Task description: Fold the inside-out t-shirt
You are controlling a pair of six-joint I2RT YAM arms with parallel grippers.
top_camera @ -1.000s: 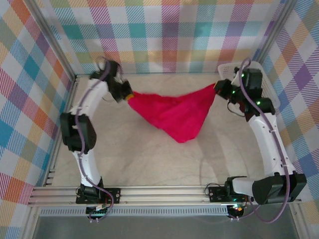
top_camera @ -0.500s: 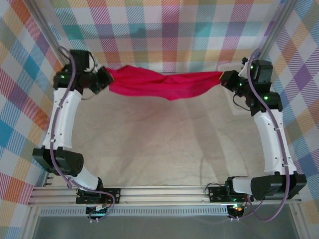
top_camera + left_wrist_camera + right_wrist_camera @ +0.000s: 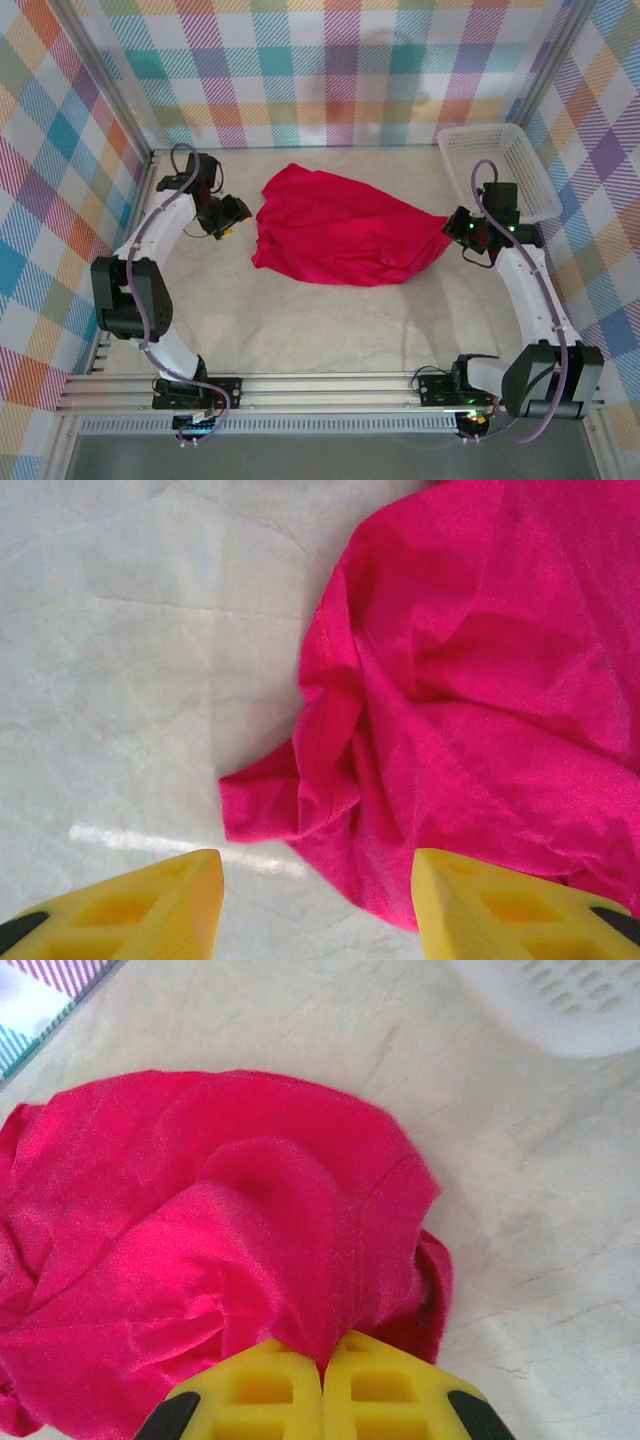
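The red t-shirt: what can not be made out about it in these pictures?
Top external: the t-shirt is bunched; upper folds hide lower layers; seams too small to read.
Left wrist: the top and right edges cut the cloth off.
Right wrist: the right gripper, shut, covers the pinched part.

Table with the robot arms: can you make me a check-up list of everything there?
Surface: pale table, lightly marbled.
Job's things: red t-shirt, crumpled in a heap, not folded.
Clutter: white basket at the far right corner.
Grippers: left gripper open, fingers apart at the shirt's edge; right gripper shut on the shirt's right end.
Cables: purple cable running along each arm.
Surroundings: checked walls, metal frame.
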